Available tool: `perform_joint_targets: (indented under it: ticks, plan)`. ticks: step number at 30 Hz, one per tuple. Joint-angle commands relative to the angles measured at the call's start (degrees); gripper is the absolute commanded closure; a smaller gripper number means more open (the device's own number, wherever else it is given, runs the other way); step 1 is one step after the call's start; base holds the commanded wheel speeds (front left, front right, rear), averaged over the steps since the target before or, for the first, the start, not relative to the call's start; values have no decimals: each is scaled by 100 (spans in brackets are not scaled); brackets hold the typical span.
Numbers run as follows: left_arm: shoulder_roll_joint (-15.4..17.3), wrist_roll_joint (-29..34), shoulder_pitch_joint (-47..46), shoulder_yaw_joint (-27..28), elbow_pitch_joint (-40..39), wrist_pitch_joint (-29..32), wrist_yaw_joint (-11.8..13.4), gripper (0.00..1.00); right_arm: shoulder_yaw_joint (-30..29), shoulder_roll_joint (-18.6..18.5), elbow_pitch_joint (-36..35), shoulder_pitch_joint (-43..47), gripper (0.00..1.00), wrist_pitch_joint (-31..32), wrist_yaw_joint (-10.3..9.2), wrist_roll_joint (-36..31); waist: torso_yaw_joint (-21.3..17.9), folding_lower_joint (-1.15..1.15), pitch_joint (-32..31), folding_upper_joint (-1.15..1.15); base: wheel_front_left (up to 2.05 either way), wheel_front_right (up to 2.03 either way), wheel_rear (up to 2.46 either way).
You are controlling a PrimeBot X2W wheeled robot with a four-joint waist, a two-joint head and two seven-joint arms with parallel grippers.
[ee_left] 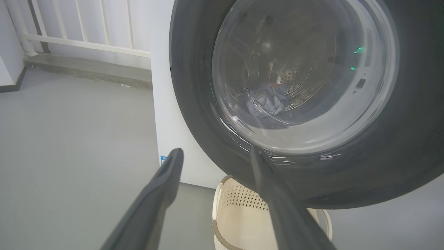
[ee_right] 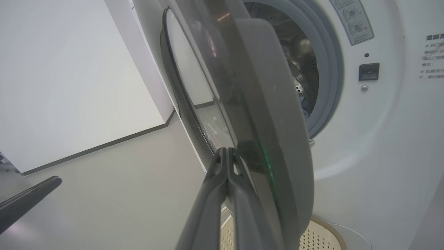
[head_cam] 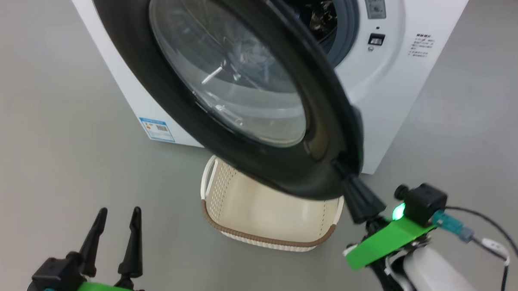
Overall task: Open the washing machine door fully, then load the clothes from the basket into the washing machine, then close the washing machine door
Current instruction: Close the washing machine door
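Head view showed my right gripper [head_cam: 341, 169] pinched shut, its tip against the washing machine door [head_cam: 128, 72] just ahead, I think to push it closed. My left gripper [head_cam: 119, 211] stood open, empty. The clothes [ee_left: 267, 102] lay inside, past the glass.

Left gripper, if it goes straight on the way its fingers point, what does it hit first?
Most likely the washing machine door: the left gripper aims at its lower black rim, above the basket. Depth is unclear.
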Motion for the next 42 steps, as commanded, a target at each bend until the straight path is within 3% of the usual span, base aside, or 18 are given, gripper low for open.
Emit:
perform_joint_targets:
  ticks: [1,32,42]
  plan:
    - [58,83,-247,161,-179,-37,-12,0,-107,-11,-108,-251,100,-53,-1,-79,41,0,149,0,0,0,0]
    - [-169,-45,-1206,-246,-513,-37,-12,0,-2478,-289,509,-2299,100,-53,-1,-394,735,0,1372,0,0,0,0]
    - [-207,-82,-1379,-284,-462,-37,-12,0,-2668,-290,567,-2631,100,-53,-1,-534,802,0,1555,0,0,0,0]
